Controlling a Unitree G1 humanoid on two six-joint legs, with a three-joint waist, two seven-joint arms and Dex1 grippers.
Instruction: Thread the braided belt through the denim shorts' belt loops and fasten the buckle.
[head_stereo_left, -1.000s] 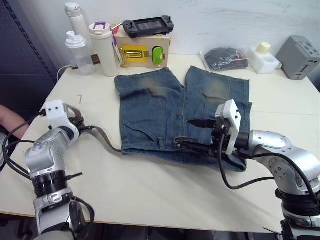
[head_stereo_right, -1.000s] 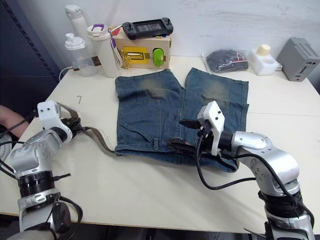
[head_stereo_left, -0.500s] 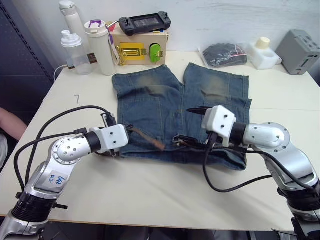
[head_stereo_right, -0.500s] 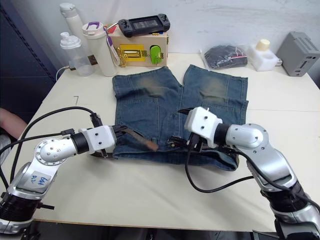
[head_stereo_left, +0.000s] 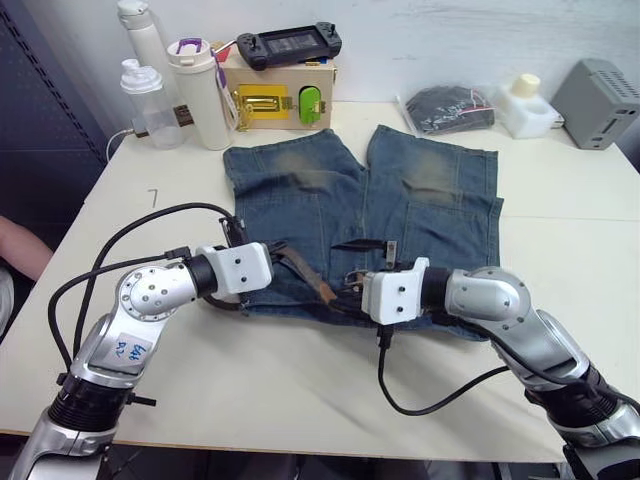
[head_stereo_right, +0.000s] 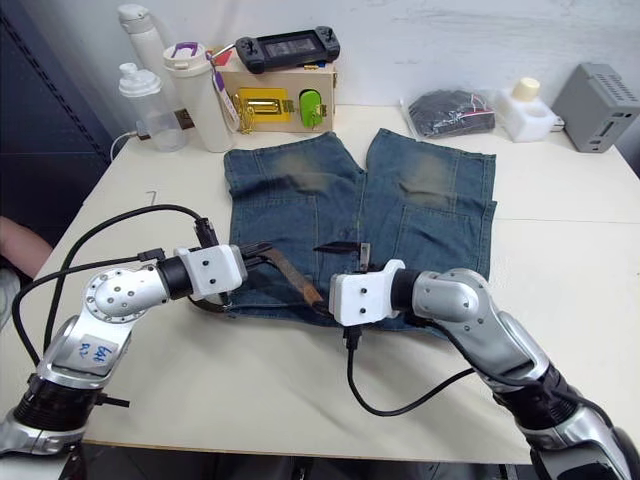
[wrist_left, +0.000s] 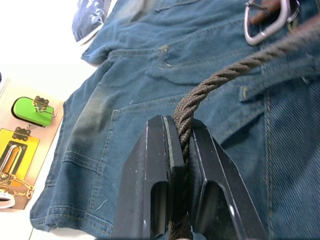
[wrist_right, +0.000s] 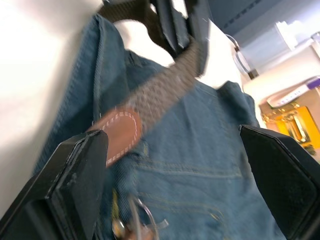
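Note:
The denim shorts lie flat mid-table, waistband toward me. My left gripper is shut on the braided belt over the waistband's left part. The strap runs right to its brown leather tip. In the left wrist view the strap crosses a narrow belt loop, and the silver buckle lies beyond it on the denim. My right gripper is open, fingers wide apart, facing the leather tip from the right without touching it.
Along the table's far edge stand bottles, a wooden latch box with a game controller on top, a black pouch, a white jar and a grey box. A person's arm shows at the left.
My left arm swung in from the table's left side to the waistband, bringing the belt with it. My right gripper turned left to face the belt tip.

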